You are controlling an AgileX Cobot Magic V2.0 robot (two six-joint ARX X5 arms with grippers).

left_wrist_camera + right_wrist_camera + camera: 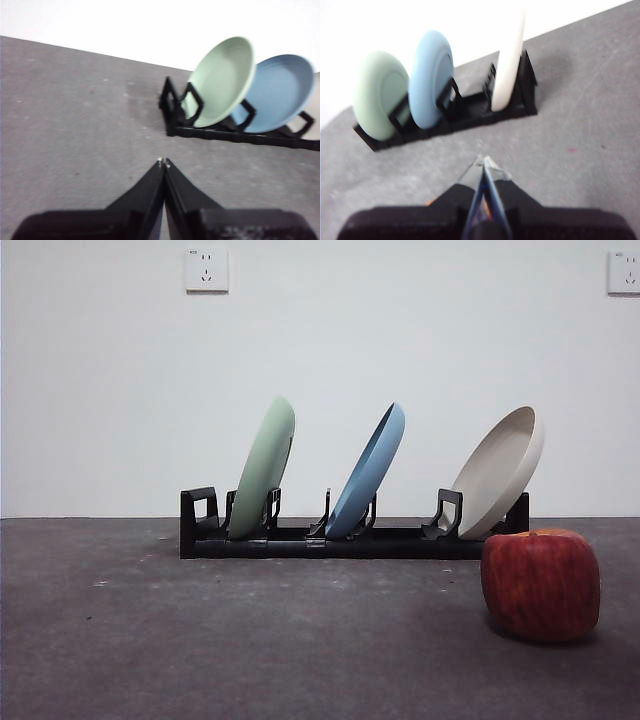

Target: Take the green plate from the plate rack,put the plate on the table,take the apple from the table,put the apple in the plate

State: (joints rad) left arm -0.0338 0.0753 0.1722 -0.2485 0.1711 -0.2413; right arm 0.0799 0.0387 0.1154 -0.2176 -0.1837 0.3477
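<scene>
**Three plates in a rack, an apple on the table, both arms waiting**

A dark grey table [200, 640] runs back to a plain white wall [400, 360] with two sockets high up. Across the middle of the table lies a long, low black plate rack [330, 540]. Three plates stand on edge in its holders, all leaning the same way: the green plate [263, 468] at one end, a blue plate [368, 472] in the middle, and a beige plate [500, 472] at the other end. Nearer the front camera, close to the beige end of the rack, a blocky red apple [541, 584] sits on the table, apart from the rack.

No arm shows in the front view. The left gripper [164, 163] hangs over bare table with its jaws pressed together, facing the green plate's hollow side. The right gripper [482, 161] is also pinched shut and holds nothing, facing the plates' backs.

The green plate looks stiff, smooth and probably breakable, so it may slip. Its upper rim stands free above the holders, which seems the best place to pinch it. The apple looks firm and fairly heavy, best held across its widest part
</scene>
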